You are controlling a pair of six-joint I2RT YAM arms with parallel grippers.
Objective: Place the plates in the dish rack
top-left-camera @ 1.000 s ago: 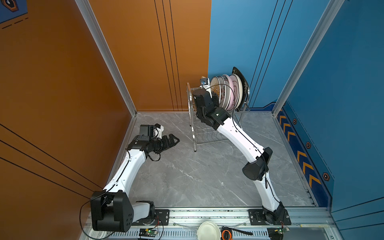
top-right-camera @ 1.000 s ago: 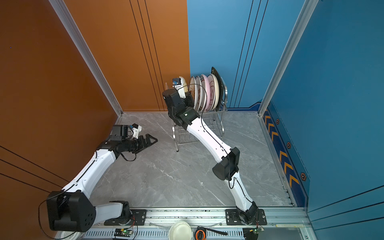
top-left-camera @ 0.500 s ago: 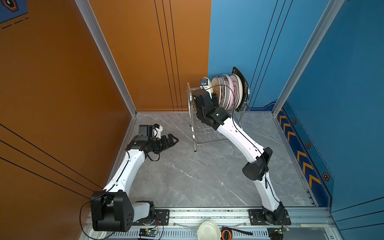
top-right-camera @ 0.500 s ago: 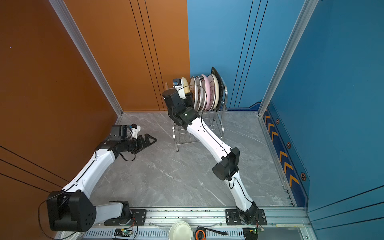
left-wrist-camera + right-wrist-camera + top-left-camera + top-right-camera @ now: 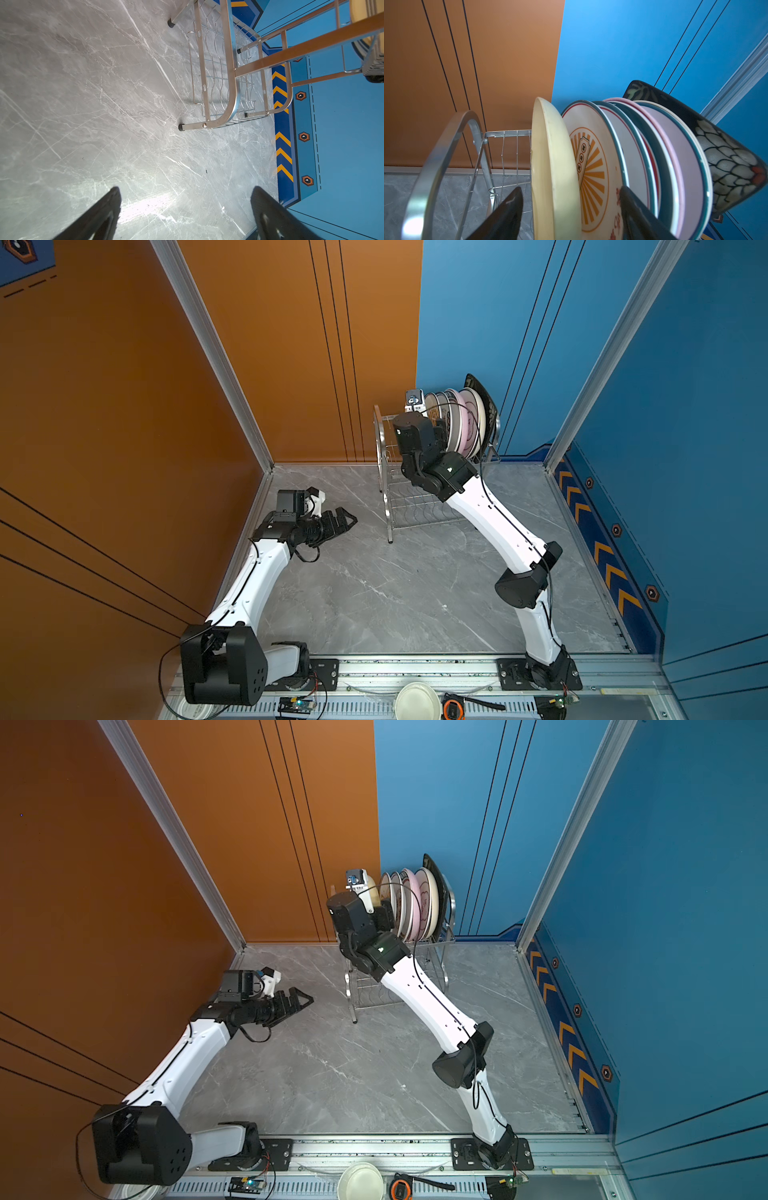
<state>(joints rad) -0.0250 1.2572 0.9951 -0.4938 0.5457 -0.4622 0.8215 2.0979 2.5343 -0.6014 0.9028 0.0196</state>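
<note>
Cream plate — orange-sunburst plate — black net-patterned plate

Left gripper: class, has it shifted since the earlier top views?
No. The left gripper keeps the same spot left of the rack leg, with the same gap, jaws open.

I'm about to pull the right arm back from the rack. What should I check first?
1. Right gripper open, not pinching the pale yellow plate: ok.
2. Pale yellow plate upright in the dish rack's top tier: ok.
3. Right gripper clear of the sunburst plate: cannot tell.
4. Left gripper open, empty, away from the rack: ok.
5. Plate count in rack: cannot tell; they overlap.
</note>
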